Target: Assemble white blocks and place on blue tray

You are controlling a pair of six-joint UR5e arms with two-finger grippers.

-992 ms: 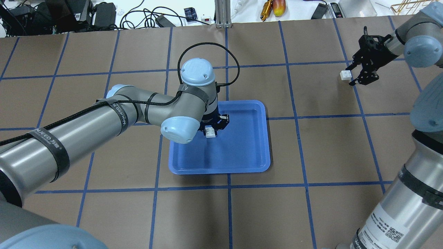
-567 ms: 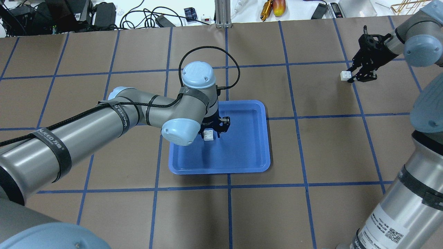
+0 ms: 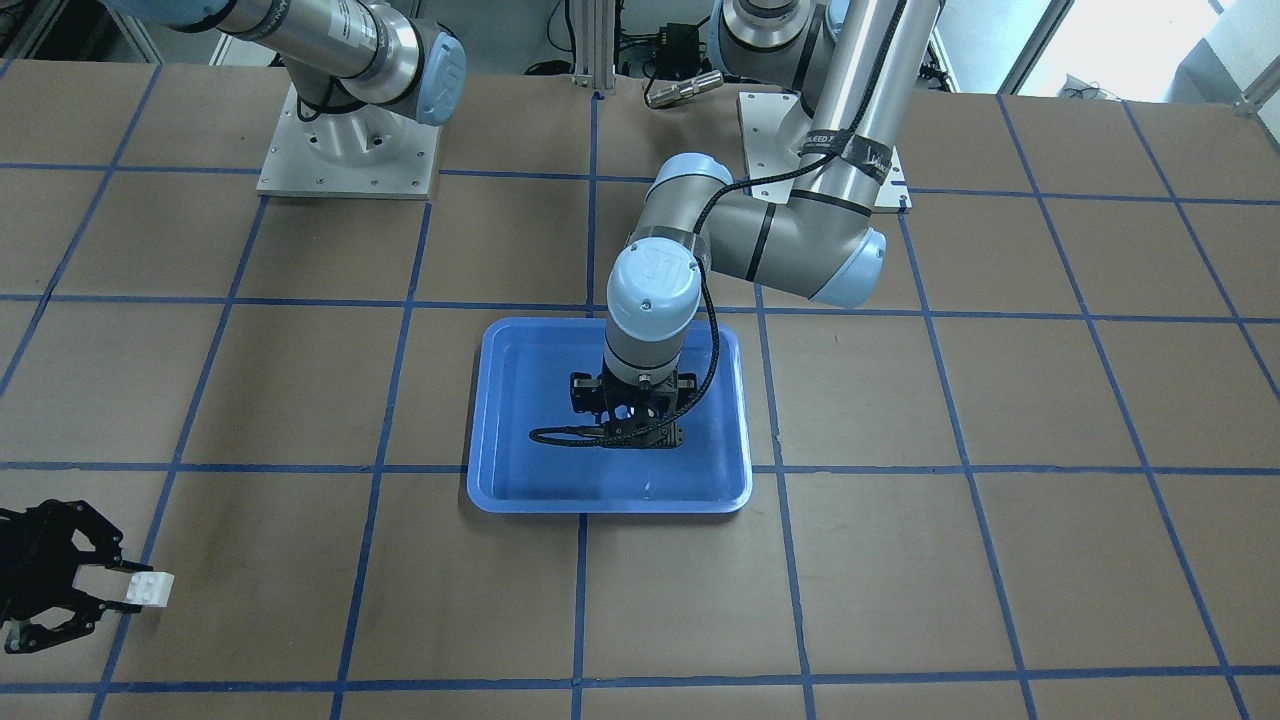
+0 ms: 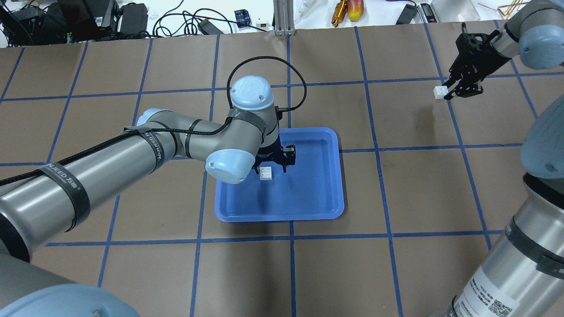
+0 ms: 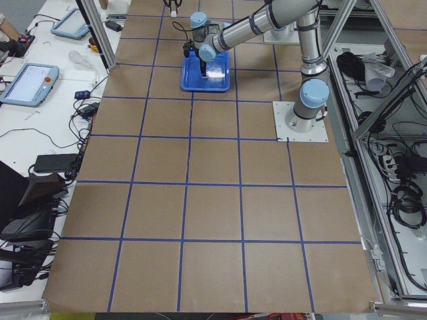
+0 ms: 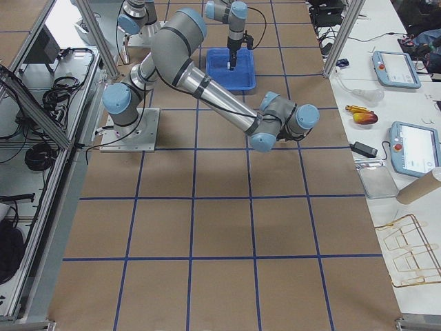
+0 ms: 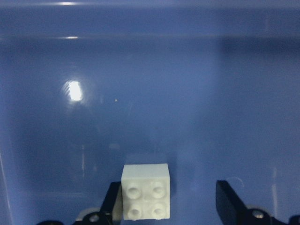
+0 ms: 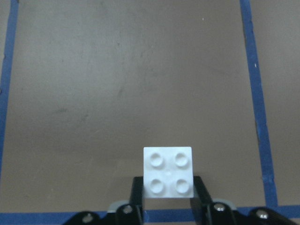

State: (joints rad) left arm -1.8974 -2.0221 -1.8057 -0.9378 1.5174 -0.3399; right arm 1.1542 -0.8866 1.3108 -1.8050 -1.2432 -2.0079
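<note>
My left wrist camera settles what the others leave vague: the left gripper (image 7: 171, 192) is open, with one finger (image 7: 113, 200) touching the side of the loose block (image 7: 145, 191) and the other finger well apart from it. The block lies studs up on the floor of the tray (image 7: 197, 93). The front-facing view hides that block behind the gripper and wrist. The overhead view shows it left of the tray's middle, just beside the gripper body. The right wrist camera shows the right gripper (image 8: 168, 192) clamped on the held block (image 8: 168, 172), with a finger on each side, the studs towards the lens and bare table paper beyond. In the overhead and front views this block pokes out sideways from the fingertips, far off on my right side of the table and well apart from the tray. The two side views show both blocks too small to judge. Compared with a second ago, the right gripper and its block have shifted slightly up the overhead view, away from the robot. The loose block now sits a touch lower in that view, and the left arm has barely changed. The tray holds only the loose block, and the two blocks are not joined.
</note>
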